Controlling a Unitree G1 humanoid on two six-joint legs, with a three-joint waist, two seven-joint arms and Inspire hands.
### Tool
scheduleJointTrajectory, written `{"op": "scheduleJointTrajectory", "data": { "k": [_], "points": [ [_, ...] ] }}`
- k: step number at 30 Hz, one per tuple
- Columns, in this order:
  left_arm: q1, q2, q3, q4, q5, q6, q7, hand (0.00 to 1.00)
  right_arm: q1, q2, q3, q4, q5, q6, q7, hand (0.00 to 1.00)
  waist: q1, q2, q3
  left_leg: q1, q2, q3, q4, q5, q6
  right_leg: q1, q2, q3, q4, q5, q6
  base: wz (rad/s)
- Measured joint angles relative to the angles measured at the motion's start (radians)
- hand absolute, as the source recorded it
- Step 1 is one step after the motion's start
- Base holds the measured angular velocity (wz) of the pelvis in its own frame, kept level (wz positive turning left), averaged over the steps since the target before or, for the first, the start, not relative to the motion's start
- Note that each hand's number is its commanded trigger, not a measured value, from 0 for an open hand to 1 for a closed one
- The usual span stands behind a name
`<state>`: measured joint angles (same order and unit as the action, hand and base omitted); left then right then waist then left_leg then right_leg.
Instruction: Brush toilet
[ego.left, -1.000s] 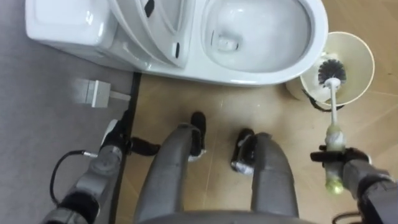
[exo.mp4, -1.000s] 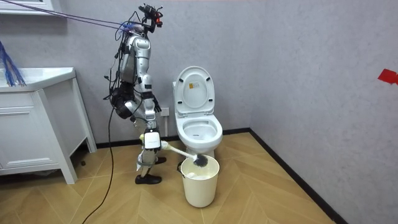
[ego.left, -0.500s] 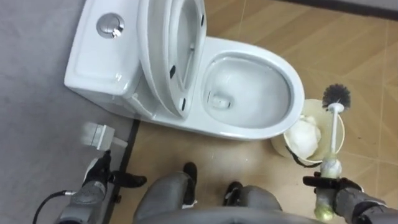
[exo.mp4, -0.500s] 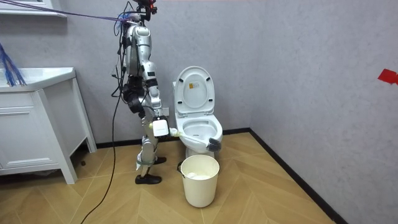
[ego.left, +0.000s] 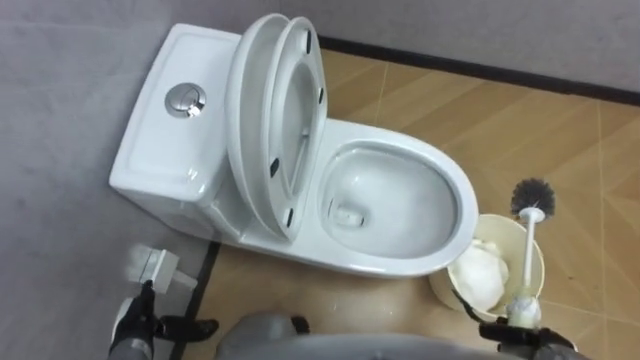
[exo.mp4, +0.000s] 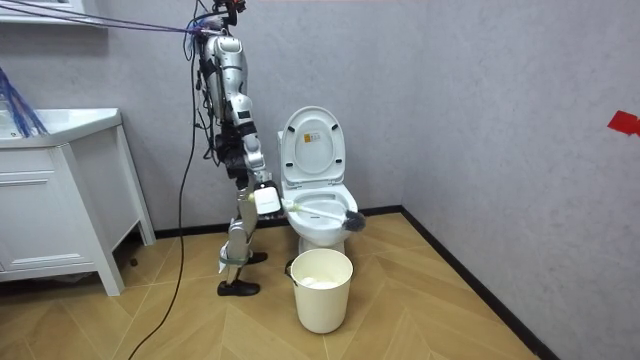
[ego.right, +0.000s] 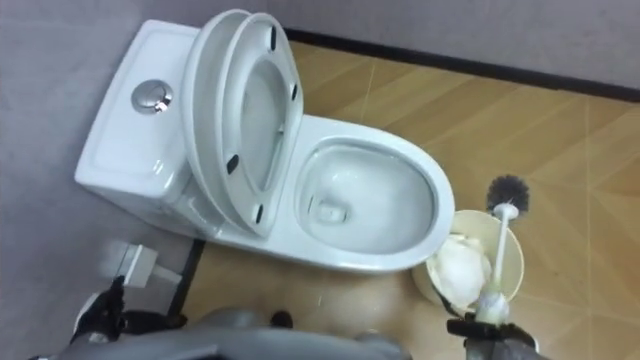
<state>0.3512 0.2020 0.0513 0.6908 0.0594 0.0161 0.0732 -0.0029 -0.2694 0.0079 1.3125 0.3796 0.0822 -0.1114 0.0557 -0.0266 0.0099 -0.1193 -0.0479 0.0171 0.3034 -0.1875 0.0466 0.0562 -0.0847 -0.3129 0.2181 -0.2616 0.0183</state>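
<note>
The two eye views sit side by side on the robot's head, close above the toilet (ego.left: 345, 135), and look down on it from its side. Both show the toilet, the white bucket (ego.left: 535, 262) by its front, and the wood floor (ego.left: 560, 130). The room view stands well off in front of the toilet, facing the wall (exo.mp4: 480, 90) behind it. It shares the toilet and bucket with them.

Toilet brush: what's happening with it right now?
The robot stands beside the toilet, whose seat and lid are raised. Its right hand grips the toilet brush by the handle. The bristle head is held out past the bucket, near the bowl's front and not yet inside it. The left hand hangs idle at its side.
</note>
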Motion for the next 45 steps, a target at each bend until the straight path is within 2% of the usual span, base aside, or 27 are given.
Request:
{"op": "scheduleJointTrajectory", "data": {
  "k": [2,3,4,6,8,10,13,15,16,18,19,22,31,41,45],
  "points": [
    [0.015,0.000,0.001,-0.051,0.046,0.000,-0.013,0.00,0.005,0.000,0.000,-0.017,-0.010,-0.003,0.006,1.00,0.002,-0.001,-0.0002,0.003,-0.001,-0.003,0.000,0.000,0.000,0.005,0.000,-0.003,-0.003,0.000,0.000,0.06],
    [0.033,0.000,0.002,-0.092,0.074,0.001,-0.018,0.00,0.006,0.000,0.002,-0.023,-0.022,-0.004,0.006,1.00,0.004,0.004,-0.0029,0.005,-0.004,-0.006,0.000,-0.001,0.000,0.014,0.001,-0.009,-0.004,0.001,0.001,0.12],
    [0.049,-0.001,0.002,-0.126,0.103,0.001,-0.018,0.00,0.008,0.000,0.008,-0.023,-0.034,-0.004,0.005,1.00,0.003,0.000,-0.0008,0.010,-0.010,-0.013,0.001,-0.001,-0.001,0.024,0.001,-0.015,-0.003,0.001,0.001,0.17],
    [0.061,-0.004,0.001,-0.170,0.153,0.001,-0.015,0.00,0.013,-0.001,0.010,-0.028,-0.052,-0.003,0.003,1.00,0.005,0.000,-0.0018,0.011,-0.014,-0.025,0.004,-0.002,-0.001,0.030,0.000,-0.024,-0.002,0.001,0.001,0.19],
    [0.080,-0.006,0.001,-0.249,0.197,0.002,-0.015,0.00,0.010,-0.001,0.012,-0.044,-0.082,-0.003,0.002,1.00,0.010,0.004,-0.0040,0.009,-0.014,-0.028,0.004,-0.002,-0.001,0.030,0.000,-0.030,-0.003,0.000,0.001,0.10],
    [0.114,-0.005,0.001,-0.381,0.254,0.001,-0.012,0.00,0.004,-0.001,0.008,-0.047,-0.130,-0.017,0.002,1.00,0.008,-0.006,-0.0008,0.009,-0.017,-0.039,0.008,-0.002,-0.001,0.038,-0.001,-0.042,-0.005,0.000,0.002,0.16],
    [0.108,-0.005,0.002,-0.505,0.347,-0.008,0.010,0.00,-0.017,-0.003,0.008,-0.036,-0.172,-0.027,0.001,1.00,0.013,-0.006,-0.0020,0.001,-0.019,-0.055,0.033,-0.008,0.000,0.052,0.003,-0.058,-0.012,-0.001,0.003,0.17],
    [0.110,-0.006,0.006,-0.555,0.370,0.010,0.028,0.00,-0.023,-0.004,0.010,-0.028,-0.189,-0.038,0.000,1.00,0.027,-0.009,0.0002,0.000,-0.018,-0.062,0.038,-0.009,0.000,0.054,0.005,-0.058,-0.012,-0.001,0.003,0.07],
    [0.111,-0.006,0.006,-0.585,0.379,0.007,0.039,0.00,-0.022,-0.004,0.011,-0.026,-0.193,-0.039,0.002,1.00,0.036,-0.010,0.0008,0.001,-0.017,-0.065,0.041,-0.009,0.000,0.057,0.005,-0.062,-0.012,-0.001,0.003,0.13],
    [0.111,-0.005,0.006,-0.633,0.414,-0.006,0.060,0.00,-0.023,-0.004,0.010,-0.023,-0.212,-0.041,0.003,1.00,0.045,-0.013,0.0001,0.001,-0.017,-0.078,0.041,-0.009,0.000,0.060,0.004,-0.068,-0.014,-0.001,0.003,0.13],
    [0.109,-0.005,0.006,-0.663,0.428,-0.024,0.077,0.00,-0.025,-0.004,0.010,-0.014,-0.230,-0.049,0.003,1.00,0.051,-0.017,0.0006,0.003,-0.018,-0.079,0.042,-0.009,0.000,0.063,0.004,-0.071,-0.014,-0.001,0.003,0.05],
    [0.099,-0.005,0.001,-0.700,0.446,-0.059,0.114,0.00,-0.027,-0.004,0.012,-0.001,-0.268,-0.059,0.005,1.00,0.063,-0.018,0.0001,0.006,-0.019,-0.080,0.041,-0.009,0.000,0.065,0.002,-0.072,-0.014,-0.002,0.005,0.00],
    [0.076,-0.001,-0.053,-0.709,0.456,-0.062,0.124,0.00,-0.041,-0.005,0.058,0.002,-0.390,-0.060,0.007,1.00,0.064,-0.018,-0.0011,0.003,-0.017,-0.078,0.041,-0.009,0.000,0.062,0.004,-0.071,-0.013,-0.001,0.004,0.00],
    [0.066,0.005,-0.064,-0.706,0.505,-0.071,0.124,0.00,-0.087,-0.005,0.058,0.005,-0.497,-0.078,0.044,1.00,0.061,-0.017,-0.0019,-0.007,-0.017,-0.081,0.041,-0.009,0.000,0.054,0.006,-0.072,-0.013,0.000,0.002,0.00],
    [0.066,0.023,-0.100,-0.690,0.506,-0.071,0.120,0.00,-0.100,-0.007,0.058,0.004,-0.512,-0.083,0.057,1.00,0.059,-0.016,-0.0015,-0.010,-0.016,-0.081,0.041,-0.009,-0.001,0.049,0.006,-0.071,-0.011,0.000,0.002,0.00]
  ]
}}
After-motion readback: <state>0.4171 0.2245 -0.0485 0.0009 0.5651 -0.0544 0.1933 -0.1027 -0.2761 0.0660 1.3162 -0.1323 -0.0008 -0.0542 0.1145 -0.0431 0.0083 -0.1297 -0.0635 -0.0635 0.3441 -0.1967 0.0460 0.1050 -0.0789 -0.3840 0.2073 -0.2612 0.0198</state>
